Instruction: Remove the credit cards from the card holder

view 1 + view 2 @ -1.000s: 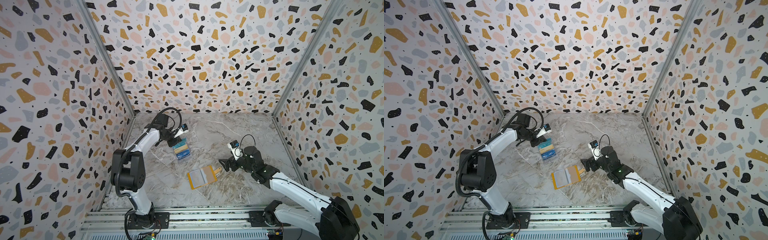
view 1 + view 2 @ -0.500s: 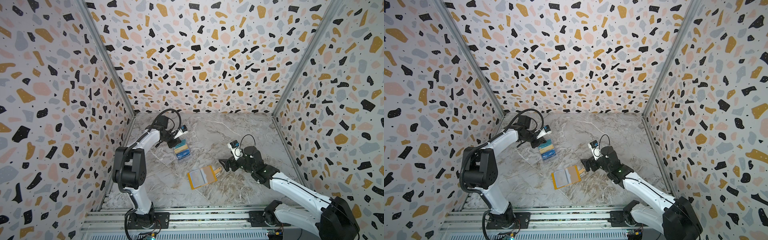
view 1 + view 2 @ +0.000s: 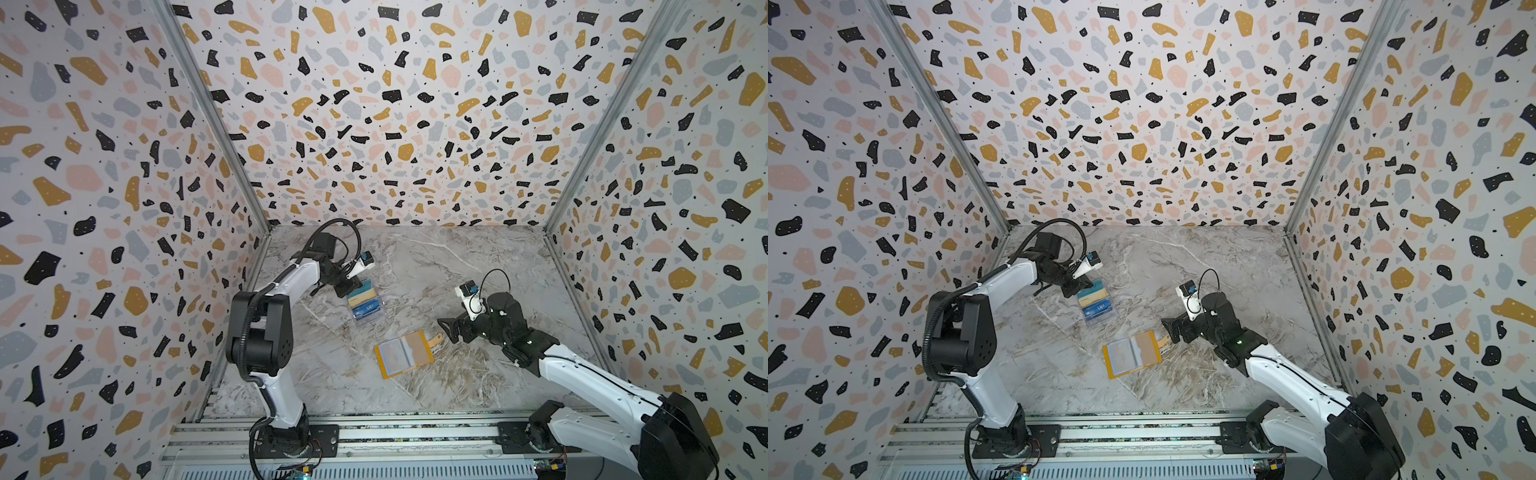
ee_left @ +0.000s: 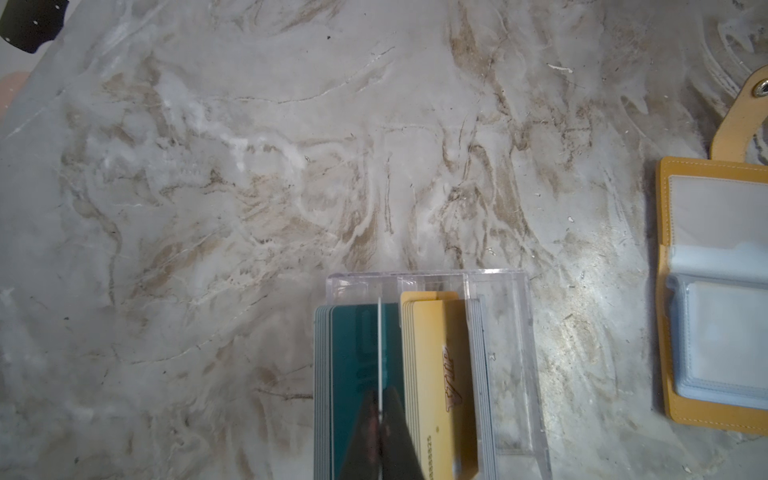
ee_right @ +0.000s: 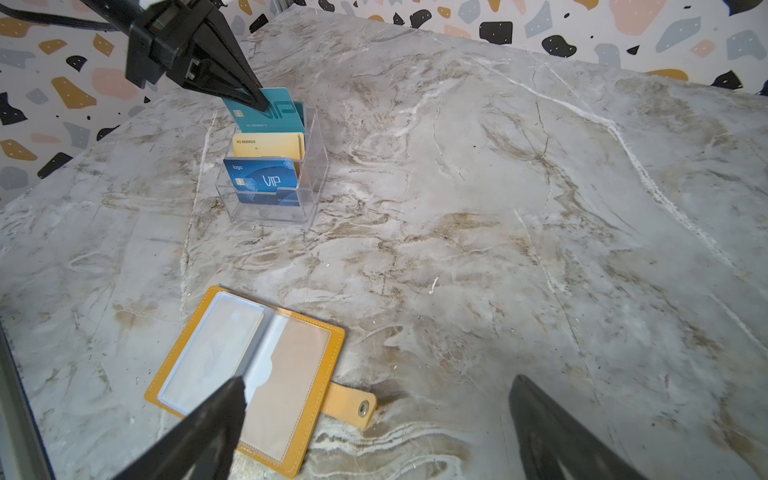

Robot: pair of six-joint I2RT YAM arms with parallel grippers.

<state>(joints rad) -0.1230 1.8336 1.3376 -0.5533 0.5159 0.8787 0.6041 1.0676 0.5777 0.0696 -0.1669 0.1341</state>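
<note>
while i watch the feeds, the left gripper [image 5: 259,104] is pressed together on a teal card [image 5: 278,114], pinching it near its top edge. that card stands upright in the back tier of the clear stand [image 5: 316,174], higher than the teal one next to it. gold cards [image 5: 270,145] fill the middle tier, and a blue card [image 5: 262,180] lettered "vip" faces out of the front tier. in both top views the stand sits left of the table's [image 3: 478,257] middle.

nearer the front, well apart from the stand, a yellow wallet [image 3: 403,353] lies open and flat, its strap [image 5: 349,405] toward the right arm. the right gripper [image 3: 446,330] is spread wide with nothing in it, held well above the table near that strap (one finger [image 5: 224,407] overlaps a sleeve in the wrist view; it does not touch).
</note>
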